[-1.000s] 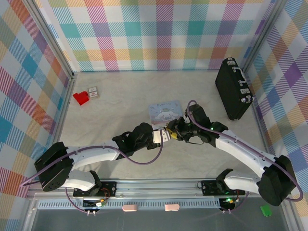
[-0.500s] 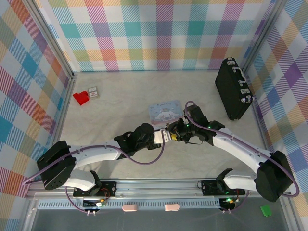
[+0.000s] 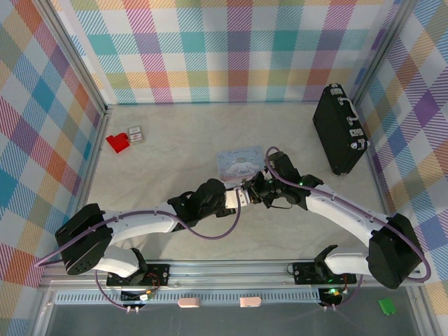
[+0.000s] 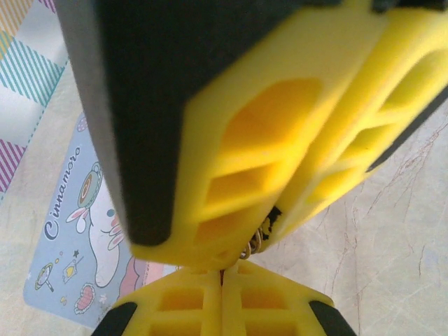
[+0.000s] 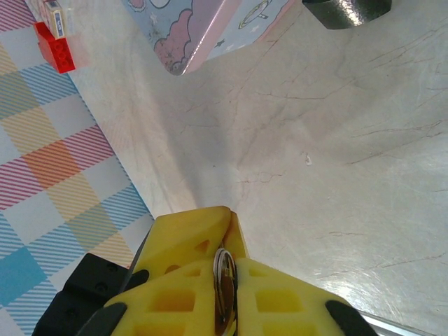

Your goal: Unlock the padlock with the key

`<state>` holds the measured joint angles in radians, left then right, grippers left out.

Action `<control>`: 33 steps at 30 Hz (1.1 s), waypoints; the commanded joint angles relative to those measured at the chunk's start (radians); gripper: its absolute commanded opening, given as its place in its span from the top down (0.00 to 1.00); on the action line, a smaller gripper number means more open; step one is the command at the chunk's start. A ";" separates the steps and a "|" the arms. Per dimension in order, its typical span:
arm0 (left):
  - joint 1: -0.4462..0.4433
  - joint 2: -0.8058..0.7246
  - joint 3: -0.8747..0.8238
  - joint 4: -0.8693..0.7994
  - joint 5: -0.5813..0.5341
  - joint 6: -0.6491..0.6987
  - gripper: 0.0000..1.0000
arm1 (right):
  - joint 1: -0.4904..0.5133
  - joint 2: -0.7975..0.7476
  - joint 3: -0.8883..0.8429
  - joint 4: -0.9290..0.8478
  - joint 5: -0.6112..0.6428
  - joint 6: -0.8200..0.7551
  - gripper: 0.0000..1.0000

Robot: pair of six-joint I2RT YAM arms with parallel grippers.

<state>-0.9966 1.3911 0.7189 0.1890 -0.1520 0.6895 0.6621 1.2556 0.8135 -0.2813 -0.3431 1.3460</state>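
Mid-table, my two grippers meet tip to tip. The left gripper (image 3: pixel 240 197) is shut, its yellow fingers pressed flat together (image 4: pixel 224 297). Any padlock is hidden where the fingertips meet. The right gripper (image 3: pixel 251 194) is shut on the key (image 5: pixel 225 294), a thin metal piece with a wire ring standing on edge between its pads. In the left wrist view the right gripper's fingers (image 4: pixel 280 140) loom right above mine, with the key ring (image 4: pixel 255 243) showing in the gap. From the right wrist, the left gripper's fingers (image 5: pixel 185 234) touch my fingertips.
A pastel cartoon tin (image 3: pixel 240 162) lies just behind the grippers, also close in the wrist views (image 4: pixel 70 245) (image 5: pixel 203 28). A black briefcase (image 3: pixel 339 129) lies at the back right. A red plastic piece (image 3: pixel 117 143) and a small box (image 3: pixel 136 134) sit at the far left.
The right gripper has barely moved, but its jaws have narrowed onto the key. The left arm has barely moved.
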 commanded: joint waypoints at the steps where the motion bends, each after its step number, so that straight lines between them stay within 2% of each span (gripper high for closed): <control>1: -0.011 -0.005 0.019 0.051 -0.028 -0.005 1.00 | 0.004 -0.039 0.023 -0.059 0.036 -0.025 0.90; 5: -0.011 -0.015 0.005 0.089 -0.050 -0.018 1.00 | 0.004 -0.072 0.028 -0.093 0.085 -0.057 0.93; 8: -0.011 -0.053 -0.025 0.144 -0.059 -0.064 0.85 | 0.002 -0.097 0.032 -0.097 0.126 -0.126 0.97; 11: 0.001 -0.143 -0.077 0.186 -0.015 -0.178 0.72 | 0.002 -0.138 0.021 -0.090 0.191 -0.232 1.00; 13: 0.039 -0.214 -0.103 0.188 0.050 -0.340 0.66 | 0.001 -0.175 -0.022 0.000 0.205 -0.308 1.00; 16: 0.103 -0.273 -0.087 0.104 0.135 -0.629 0.65 | 0.002 -0.227 -0.103 0.160 0.184 -0.393 1.00; 19: 0.167 -0.273 -0.047 -0.008 0.265 -0.850 0.64 | 0.002 -0.268 -0.182 0.338 0.150 -0.463 1.00; 21: 0.200 -0.265 -0.043 -0.004 0.330 -0.972 0.63 | 0.004 -0.287 -0.235 0.460 0.133 -0.493 1.00; 25: 0.245 -0.240 -0.097 0.203 0.452 -1.253 0.60 | 0.016 -0.280 -0.317 0.672 0.110 -0.512 1.00; 28: 0.247 -0.203 -0.121 0.385 0.498 -1.396 0.58 | 0.029 -0.254 -0.337 0.789 0.083 -0.509 1.00; 33: 0.248 -0.143 -0.147 0.582 0.543 -1.502 0.58 | 0.037 -0.250 -0.365 0.896 0.078 -0.491 1.00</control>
<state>-0.7563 1.2324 0.5953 0.5724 0.3195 -0.6662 0.6945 1.0069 0.4633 0.4515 -0.2405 0.8734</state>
